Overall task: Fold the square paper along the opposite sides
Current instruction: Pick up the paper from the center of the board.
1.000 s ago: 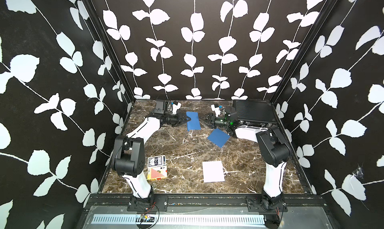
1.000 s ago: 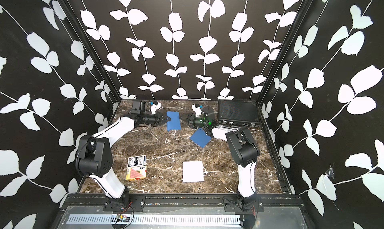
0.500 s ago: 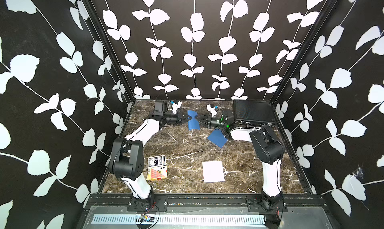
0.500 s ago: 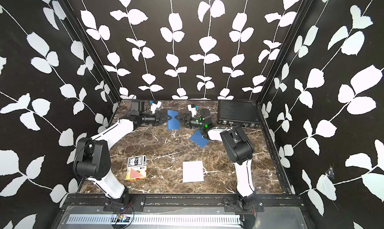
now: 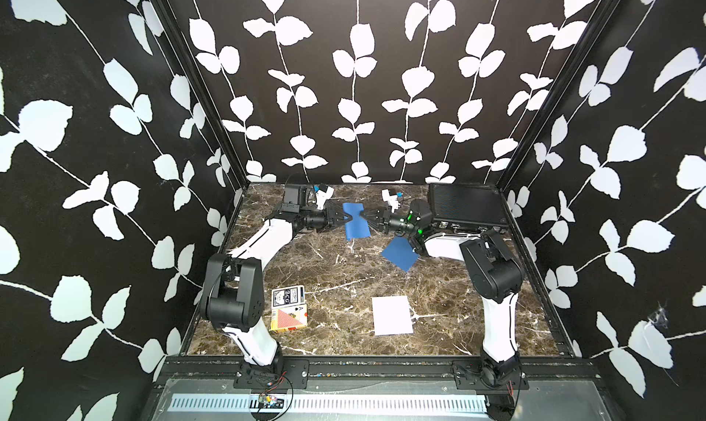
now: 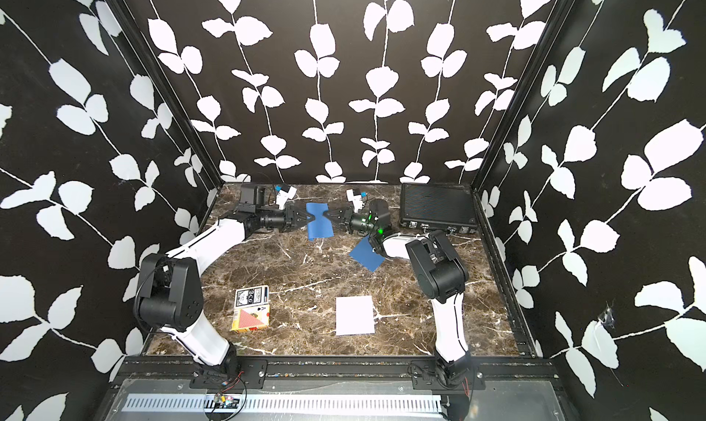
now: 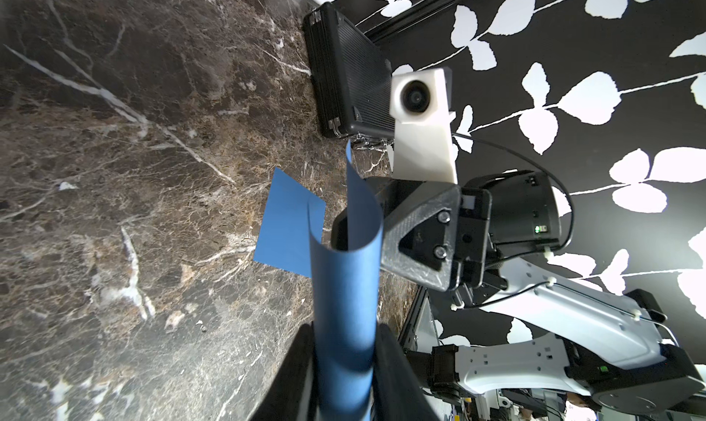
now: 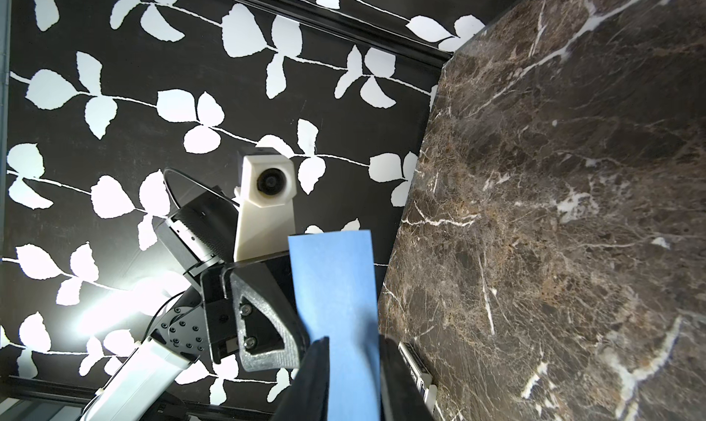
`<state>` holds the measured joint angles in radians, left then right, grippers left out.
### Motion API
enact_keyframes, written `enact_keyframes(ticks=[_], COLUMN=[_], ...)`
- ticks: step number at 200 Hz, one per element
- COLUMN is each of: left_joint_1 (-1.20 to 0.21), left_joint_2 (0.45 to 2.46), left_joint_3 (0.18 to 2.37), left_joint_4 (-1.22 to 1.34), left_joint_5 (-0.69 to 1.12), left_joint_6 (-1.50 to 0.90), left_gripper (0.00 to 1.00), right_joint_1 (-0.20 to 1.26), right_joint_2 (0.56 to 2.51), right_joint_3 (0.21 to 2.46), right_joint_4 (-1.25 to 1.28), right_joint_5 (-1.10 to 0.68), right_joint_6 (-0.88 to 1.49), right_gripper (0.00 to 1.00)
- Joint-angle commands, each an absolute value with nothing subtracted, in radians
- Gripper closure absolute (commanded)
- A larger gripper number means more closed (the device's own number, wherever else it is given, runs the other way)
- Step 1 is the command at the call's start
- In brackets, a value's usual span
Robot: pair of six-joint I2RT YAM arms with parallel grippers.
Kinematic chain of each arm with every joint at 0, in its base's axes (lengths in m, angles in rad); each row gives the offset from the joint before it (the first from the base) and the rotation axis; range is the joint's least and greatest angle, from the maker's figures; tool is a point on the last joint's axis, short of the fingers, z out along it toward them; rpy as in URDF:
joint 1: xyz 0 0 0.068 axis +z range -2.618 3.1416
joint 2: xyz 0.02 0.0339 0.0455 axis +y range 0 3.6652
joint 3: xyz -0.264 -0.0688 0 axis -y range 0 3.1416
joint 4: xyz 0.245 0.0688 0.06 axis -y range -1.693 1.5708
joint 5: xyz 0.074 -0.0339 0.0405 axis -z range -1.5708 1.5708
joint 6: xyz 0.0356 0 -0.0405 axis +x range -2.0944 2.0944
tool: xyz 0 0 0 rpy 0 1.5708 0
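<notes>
Leaf-patterned black walls enclose a marble tabletop (image 5: 336, 270). At its far end the blue paper (image 5: 357, 230) hangs in the air, curled rather than creased, pinched at its waist between two facing grippers. The left gripper (image 5: 348, 217) is clamped on the curl, and the right gripper (image 5: 363, 216) appears closed on it too. Pulling apart could tear the sheet; a loose pinch could let its edges slip out of line. Whether the opposite edges meet cannot be made out. A second blue sheet (image 5: 399, 255) is partly cut off by the right arm (image 5: 443, 247).
</notes>
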<state>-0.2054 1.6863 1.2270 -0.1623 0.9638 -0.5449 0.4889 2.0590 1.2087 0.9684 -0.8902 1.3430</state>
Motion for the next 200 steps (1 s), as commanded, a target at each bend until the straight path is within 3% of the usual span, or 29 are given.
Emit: enact_keyframes(ticks=[1, 65, 120, 132, 150, 158, 181, 200], left_joint_1=[-0.198, -0.198, -0.196, -0.193, -0.174, -0.163, -0.14, -0.138], left_joint_2=[1.636, 1.625, 1.614, 1.607, 1.587, 1.575, 1.549, 1.542], left_joint_3=[1.229, 1.227, 1.227, 1.228, 1.223, 1.217, 1.201, 1.183], left_joint_4=[-0.182, -0.184, -0.186, -0.194, -0.196, -0.187, -0.134, -0.06], left_joint_5=[0.963, 0.971, 0.964, 0.955, 0.94, 0.94, 0.974, 1.011], left_joint_6=[-0.513, -0.506, -0.494, -0.488, -0.487, -0.491, -0.527, -0.576], left_gripper=[0.74, 0.74, 0.73, 0.65, 0.33, 0.24, 0.1, 0.06], right_joint_1=[0.485, 0.502, 0.502, 0.499, 0.496, 0.494, 0.493, 0.498], right_joint_2=[2.001, 1.979, 1.924, 1.908, 1.881, 1.868, 1.834, 1.82], right_joint_3=[1.203, 1.198, 1.204, 1.21, 1.214, 1.216, 1.22, 1.219], right_joint_4=[1.034, 0.993, 0.841, 0.805, 0.784, 0.773, 0.757, 0.816], right_joint_5=[-0.885, -0.905, -0.902, -0.901, -0.902, -0.903, -0.905, -0.894], right_joint_6=[1.347, 1.335, 1.234, 1.207, 1.181, 1.17, 1.159, 1.214], right_gripper=[0.75, 0.74, 1.0, 1.0, 1.0, 1.0, 1.0, 1.0])
